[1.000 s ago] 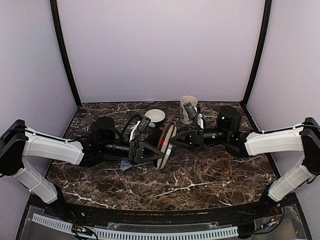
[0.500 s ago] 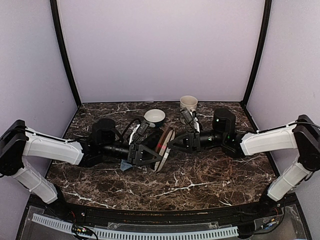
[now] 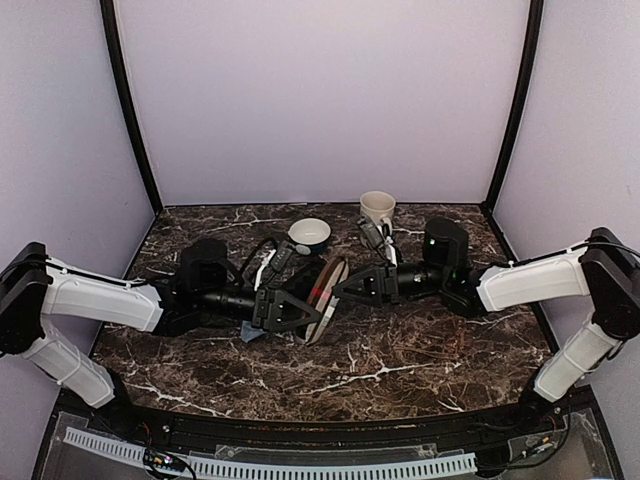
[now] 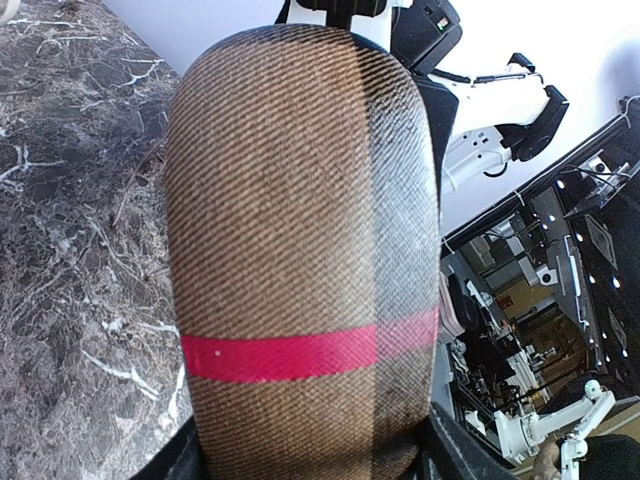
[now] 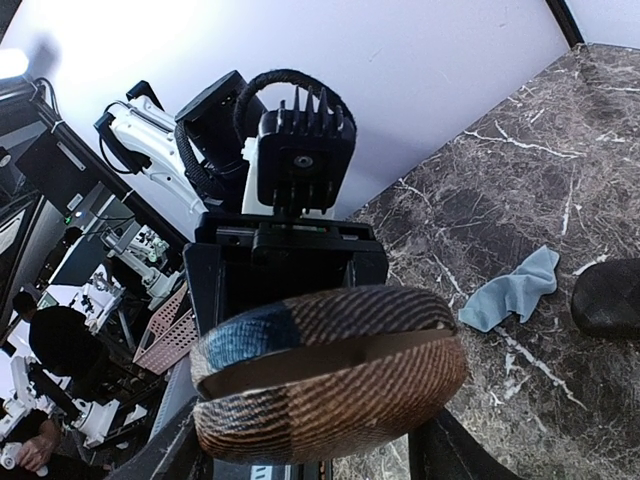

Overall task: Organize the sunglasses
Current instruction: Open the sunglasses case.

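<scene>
A brown striped oblong case (image 3: 328, 285) with a red band is held on edge above the table's middle. My left gripper (image 3: 308, 305) is shut on its near end; in the left wrist view the case (image 4: 300, 250) fills the space between the fingers. From the right, my right gripper (image 3: 346, 287) grips the far end. In the right wrist view the case (image 5: 330, 380) spans the gap between both fingers, its lid seam slightly parted. The sunglasses are hidden from every view.
A crumpled blue cloth (image 3: 250, 332) lies on the marble under the left gripper. A dark oblong object (image 5: 605, 297) lies near the cloth (image 5: 510, 290). A white bowl (image 3: 310, 235) and a white mug (image 3: 377, 208) stand at the back.
The right arm has moved down a little, keeping its fingers on the case's far end. The left arm with the case has shifted slightly left and nearer.
</scene>
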Motion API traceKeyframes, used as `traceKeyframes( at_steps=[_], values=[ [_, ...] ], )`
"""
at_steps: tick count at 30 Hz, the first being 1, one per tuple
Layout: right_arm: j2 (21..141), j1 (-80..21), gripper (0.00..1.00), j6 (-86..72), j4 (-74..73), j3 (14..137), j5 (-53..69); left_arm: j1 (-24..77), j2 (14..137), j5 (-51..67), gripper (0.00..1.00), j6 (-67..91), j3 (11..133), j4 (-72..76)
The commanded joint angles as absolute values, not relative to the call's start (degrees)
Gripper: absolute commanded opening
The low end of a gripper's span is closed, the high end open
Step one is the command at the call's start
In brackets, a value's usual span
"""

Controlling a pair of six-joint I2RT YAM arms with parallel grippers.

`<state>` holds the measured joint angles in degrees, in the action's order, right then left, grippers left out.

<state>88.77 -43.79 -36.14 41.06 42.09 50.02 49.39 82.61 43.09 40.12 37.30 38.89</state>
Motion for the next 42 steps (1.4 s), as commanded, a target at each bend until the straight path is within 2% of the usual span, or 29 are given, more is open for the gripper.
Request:
traceKeyframes(
  at_steps=[1,11,19,28,42],
  values=[
    [92.54,-41.82,0.42,-36.24,34.81,39.53,43.57,50.01,76.03,48.08,0.0,38.32,37.97,51.9],
    [92.13,-41.83,0.53,-36.42,36.12,38.96,44.11,50.01,76.44,46.87,0.0,38.77,37.5,52.16],
    [95.06,-41.58,0.43,-39.19,26.46,42.42,38.68,50.01,76.09,46.57,0.0,35.6,38.42,48.75],
    [98.57,-41.22,0.38,-43.64,22.23,44.13,35.55,50.03,75.23,45.89,0.0,32.4,38.85,44.93],
    [99.97,-41.22,0.33,-42.82,17.28,44.24,30.47,50.02,74.88,45.49,0.0,33.96,38.08,47.99]
  ],
)
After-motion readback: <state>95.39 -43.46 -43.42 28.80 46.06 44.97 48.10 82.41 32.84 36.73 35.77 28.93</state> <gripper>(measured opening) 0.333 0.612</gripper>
